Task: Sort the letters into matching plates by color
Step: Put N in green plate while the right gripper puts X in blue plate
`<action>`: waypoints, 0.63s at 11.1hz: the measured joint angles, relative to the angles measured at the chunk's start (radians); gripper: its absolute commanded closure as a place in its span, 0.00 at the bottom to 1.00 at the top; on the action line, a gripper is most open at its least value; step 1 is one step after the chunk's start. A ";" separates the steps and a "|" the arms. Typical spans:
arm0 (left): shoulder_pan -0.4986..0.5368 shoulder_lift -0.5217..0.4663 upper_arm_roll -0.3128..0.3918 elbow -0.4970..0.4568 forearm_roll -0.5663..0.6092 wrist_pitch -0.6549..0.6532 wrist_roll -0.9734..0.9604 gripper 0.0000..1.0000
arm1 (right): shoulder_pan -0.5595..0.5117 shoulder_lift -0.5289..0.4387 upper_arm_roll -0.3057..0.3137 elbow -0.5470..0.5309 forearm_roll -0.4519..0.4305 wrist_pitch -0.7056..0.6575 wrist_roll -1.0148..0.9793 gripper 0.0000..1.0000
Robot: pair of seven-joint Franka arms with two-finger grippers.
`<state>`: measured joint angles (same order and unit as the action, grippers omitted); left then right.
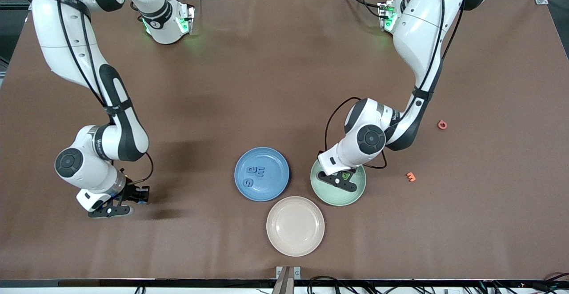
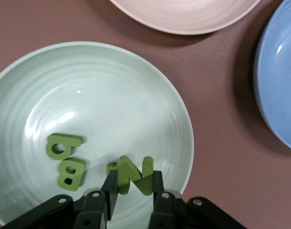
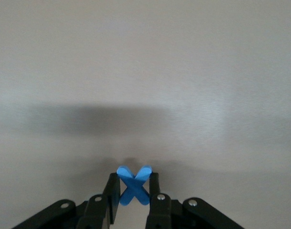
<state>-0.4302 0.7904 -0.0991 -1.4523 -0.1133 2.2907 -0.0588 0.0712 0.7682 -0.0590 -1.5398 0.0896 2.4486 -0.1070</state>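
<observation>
My left gripper [image 2: 134,180] is shut on a green letter N [image 2: 135,172], low inside the mint green plate [image 2: 112,81]. Two more green letters, a B [image 2: 70,173] and a rounded one [image 2: 63,145], lie in that plate, and a further green piece [image 2: 112,167] shows partly beside the N. In the front view the left gripper [image 1: 344,178] is over the green plate [image 1: 329,196]. My right gripper [image 3: 133,183] is shut on a blue letter X [image 3: 133,187]; it [image 1: 138,195] is low over bare table toward the right arm's end. The blue plate [image 1: 275,158] holds three blue letters [image 1: 254,173].
A cream-pink plate [image 1: 295,226] sits nearer the front camera, between the blue and green plates. A red letter [image 1: 442,124] and an orange letter [image 1: 410,177] lie on the table toward the left arm's end. The table is covered in brown cloth.
</observation>
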 measured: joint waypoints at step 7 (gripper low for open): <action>0.022 0.000 0.023 0.024 0.009 0.022 0.078 0.00 | 0.181 -0.028 0.111 0.012 0.003 -0.008 0.420 0.78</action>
<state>-0.4084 0.7900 -0.0762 -1.4280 -0.1047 2.3123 0.0193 0.2523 0.7405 0.0516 -1.5281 0.0922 2.4403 0.3128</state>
